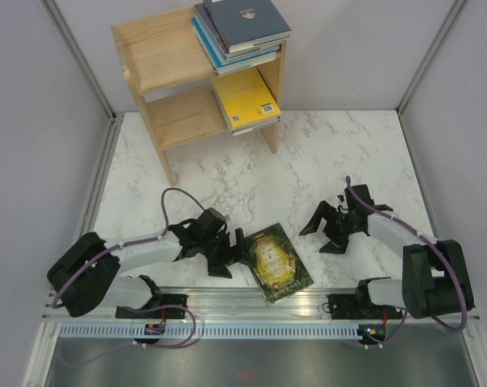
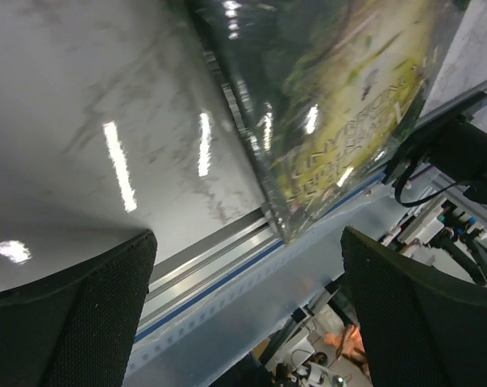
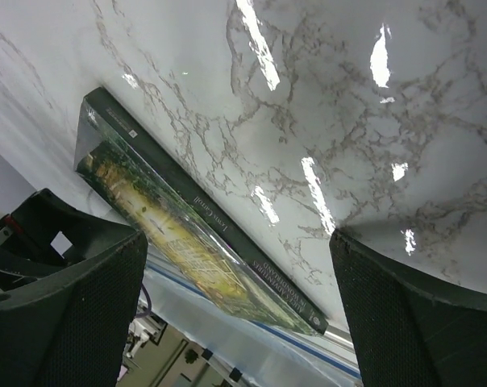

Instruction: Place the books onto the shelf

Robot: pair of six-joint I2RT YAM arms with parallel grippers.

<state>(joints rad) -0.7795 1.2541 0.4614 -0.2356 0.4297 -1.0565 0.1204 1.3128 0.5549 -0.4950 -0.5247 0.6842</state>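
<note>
most books [image 1: 242,32] are already on the shelf [image 1: 151,56] at upper centre: a stack on top, a yellow one [image 1: 245,101] below. one black-and-gold book [image 1: 276,262], not yet shelved, lies flat at lower centre. it sits between the left gripper [image 1: 234,256] and right gripper [image 1: 318,239], both spread wide and empty.

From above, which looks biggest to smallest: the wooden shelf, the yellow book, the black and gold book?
1. wooden shelf, clearly biggest.
2. black and gold book and yellow book look about alike; I won't rank them.
</note>
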